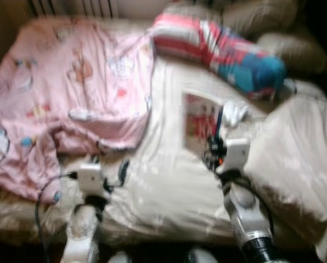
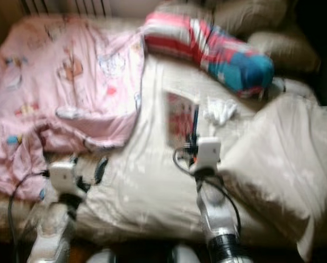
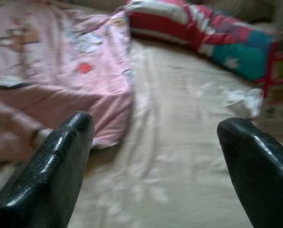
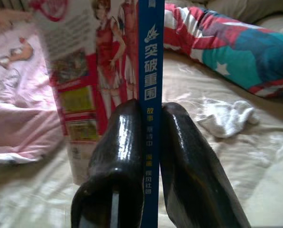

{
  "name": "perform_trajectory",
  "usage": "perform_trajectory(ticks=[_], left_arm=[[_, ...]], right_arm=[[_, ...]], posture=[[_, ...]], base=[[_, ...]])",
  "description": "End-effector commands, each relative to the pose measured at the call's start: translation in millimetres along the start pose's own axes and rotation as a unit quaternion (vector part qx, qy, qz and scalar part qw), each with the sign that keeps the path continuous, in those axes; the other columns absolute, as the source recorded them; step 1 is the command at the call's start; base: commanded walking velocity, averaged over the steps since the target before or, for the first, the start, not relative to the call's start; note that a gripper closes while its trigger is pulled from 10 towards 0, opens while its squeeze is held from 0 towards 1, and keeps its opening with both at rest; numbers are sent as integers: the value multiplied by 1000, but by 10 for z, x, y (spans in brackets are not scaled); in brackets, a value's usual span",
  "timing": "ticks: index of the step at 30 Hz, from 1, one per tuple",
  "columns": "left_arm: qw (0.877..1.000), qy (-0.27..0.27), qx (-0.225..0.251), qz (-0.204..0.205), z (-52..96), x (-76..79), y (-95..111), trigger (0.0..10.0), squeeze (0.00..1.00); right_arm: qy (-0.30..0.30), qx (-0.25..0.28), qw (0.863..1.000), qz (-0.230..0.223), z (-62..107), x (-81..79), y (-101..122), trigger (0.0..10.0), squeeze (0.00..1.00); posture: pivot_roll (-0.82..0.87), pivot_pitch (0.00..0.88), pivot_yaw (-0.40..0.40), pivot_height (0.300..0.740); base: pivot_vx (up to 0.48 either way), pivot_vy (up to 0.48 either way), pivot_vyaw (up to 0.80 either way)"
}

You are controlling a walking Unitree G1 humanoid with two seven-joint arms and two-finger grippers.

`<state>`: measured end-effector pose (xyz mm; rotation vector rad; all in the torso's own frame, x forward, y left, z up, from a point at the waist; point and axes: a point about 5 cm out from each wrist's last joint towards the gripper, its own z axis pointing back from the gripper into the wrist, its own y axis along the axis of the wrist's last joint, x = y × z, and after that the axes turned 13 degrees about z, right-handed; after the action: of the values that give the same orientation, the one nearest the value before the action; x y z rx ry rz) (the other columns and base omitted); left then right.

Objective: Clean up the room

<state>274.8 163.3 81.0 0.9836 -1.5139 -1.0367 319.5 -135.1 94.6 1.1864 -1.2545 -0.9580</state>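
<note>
A thin book point(image 1: 199, 123) with a blue spine point(image 4: 150, 71) and a red and white cover stands upright over the middle of the bed. My right gripper point(image 1: 218, 125) is shut on its spine edge, one finger on each side point(image 4: 122, 137). A crumpled white cloth point(image 1: 236, 112) lies on the cream sheet point(image 1: 163, 181) just beyond the book. My left gripper point(image 1: 110, 164) hovers open above the sheet near the front edge of the pink blanket point(image 1: 70, 82), with nothing between its fingers point(image 3: 70, 142).
A red, white and blue striped bolster point(image 1: 218, 46) lies across the head of the bed, with beige pillows point(image 1: 262, 16) behind it. A bunched cream duvet point(image 1: 300, 159) covers the right side. A radiator point(image 1: 75, 6) stands behind the bed.
</note>
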Motion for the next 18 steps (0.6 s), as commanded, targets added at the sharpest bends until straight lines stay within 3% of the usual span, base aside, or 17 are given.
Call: perform_trajectory(ticks=[1, 18], left_arm=[[1000, 13, -10, -7, 55, -86, -16, 10000, 0], [1000, 12, -13, -6, 66, -71, -30, 10000, 0]], right_arm=[[-9, 20, 1000, 2, -16, 22, 68, 10000, 0], [-21, 10, 1000, 8, -24, 33, 44, 10000, 0]], posture=[[87, 211, -86, 706], [86, 213, -87, 706]], base=[[0, 0, 0], [0, 0, 0]])
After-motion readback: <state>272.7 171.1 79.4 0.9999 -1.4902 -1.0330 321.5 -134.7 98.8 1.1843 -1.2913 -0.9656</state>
